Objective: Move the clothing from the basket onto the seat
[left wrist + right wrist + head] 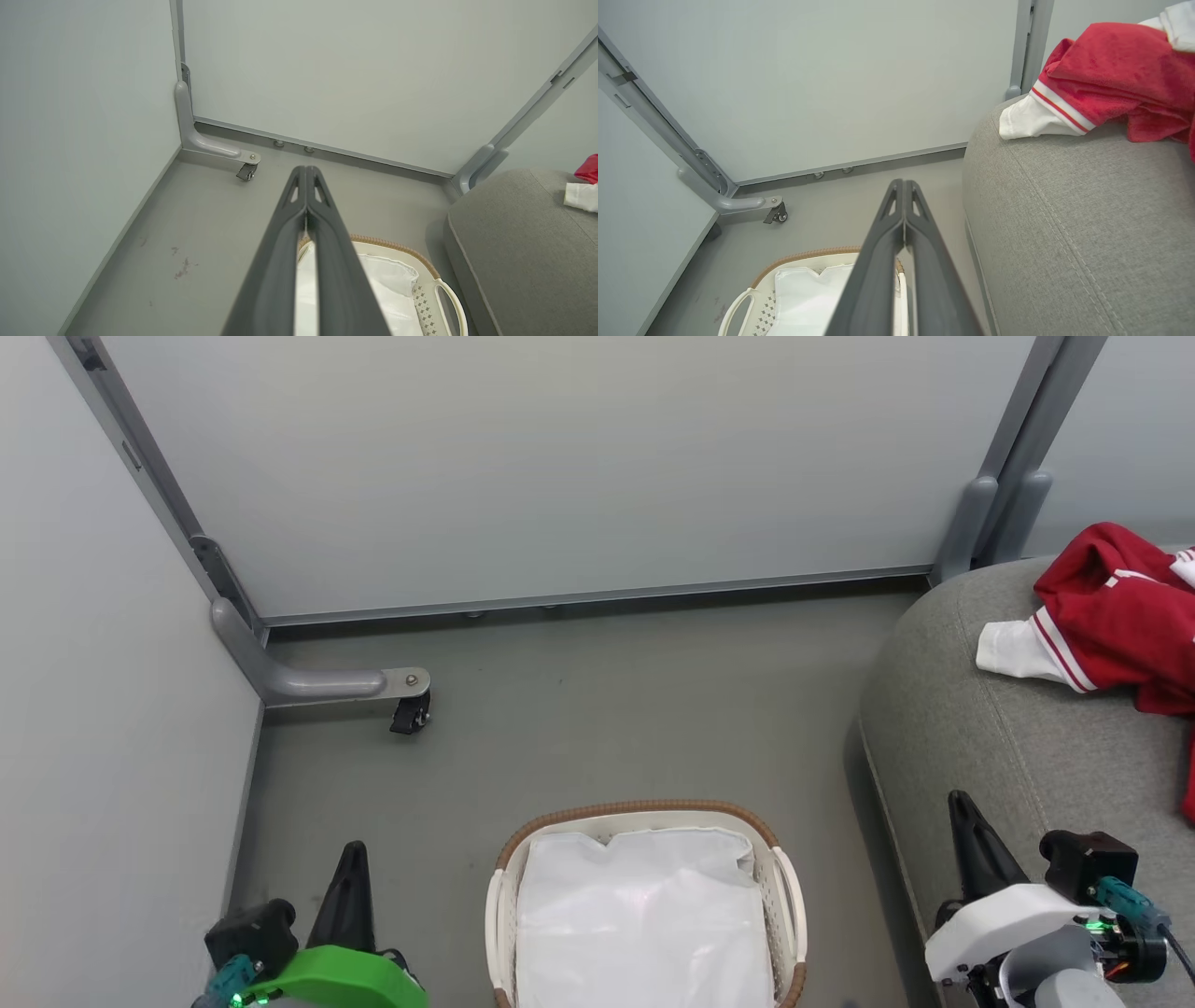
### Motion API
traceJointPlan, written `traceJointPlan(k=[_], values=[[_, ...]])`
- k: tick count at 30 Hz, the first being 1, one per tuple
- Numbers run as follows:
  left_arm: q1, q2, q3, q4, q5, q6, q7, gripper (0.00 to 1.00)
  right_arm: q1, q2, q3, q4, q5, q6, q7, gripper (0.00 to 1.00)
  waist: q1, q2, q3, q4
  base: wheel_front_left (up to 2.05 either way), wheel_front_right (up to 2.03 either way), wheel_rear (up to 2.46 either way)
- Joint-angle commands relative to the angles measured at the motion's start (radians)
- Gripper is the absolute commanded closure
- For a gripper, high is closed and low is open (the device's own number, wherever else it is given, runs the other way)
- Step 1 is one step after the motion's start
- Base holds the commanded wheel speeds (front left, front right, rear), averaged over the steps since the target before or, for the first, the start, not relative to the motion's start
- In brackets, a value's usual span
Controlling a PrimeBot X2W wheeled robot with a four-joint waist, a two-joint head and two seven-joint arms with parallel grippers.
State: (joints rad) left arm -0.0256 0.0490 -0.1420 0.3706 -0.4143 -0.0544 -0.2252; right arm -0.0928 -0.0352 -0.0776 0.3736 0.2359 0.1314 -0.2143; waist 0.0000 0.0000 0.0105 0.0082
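Left claw (306,170) and right claw (903,183) are pressed together, empty. Between them the basket (644,810) is seen bare to its liner (644,915); red clothing (1116,607) is laid on the seat (990,756) beyond the right claw. Transfer is judged done; only withdrawal is called for.

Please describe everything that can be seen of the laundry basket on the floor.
The basket is a small oval of cream plastic with a brown woven-look rim, perforated sides and a loop handle on each side. It stands upright on the grey floor, apart from the seat. A white fabric liner lies rumpled across its inside, with nothing red on it. The picture's bottom edge cuts off its near end.
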Motion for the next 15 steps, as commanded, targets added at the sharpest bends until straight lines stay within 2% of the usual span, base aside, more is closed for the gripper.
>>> traceJointPlan(k=[1, 15], values=[[-0.015, 0.001, 0.013, -0.020, -0.043, -0.008, 0.009, 1.00, -0.018, -0.006, -0.003, -0.022, 0.051, 0.000, 0.009, 1.00, 0.0000, 0.0000, 0.000, 0.000, 0.00, 0.00, 0.00], [-0.032, 0.001, 0.063, -0.043, -0.276, -0.022, 0.076, 1.00, -0.013, -0.008, -0.004, -0.051, 0.320, 0.000, 0.068, 1.00, 0.0000, 0.0000, -0.001, -0.001, 0.00, 0.00, 0.00]])
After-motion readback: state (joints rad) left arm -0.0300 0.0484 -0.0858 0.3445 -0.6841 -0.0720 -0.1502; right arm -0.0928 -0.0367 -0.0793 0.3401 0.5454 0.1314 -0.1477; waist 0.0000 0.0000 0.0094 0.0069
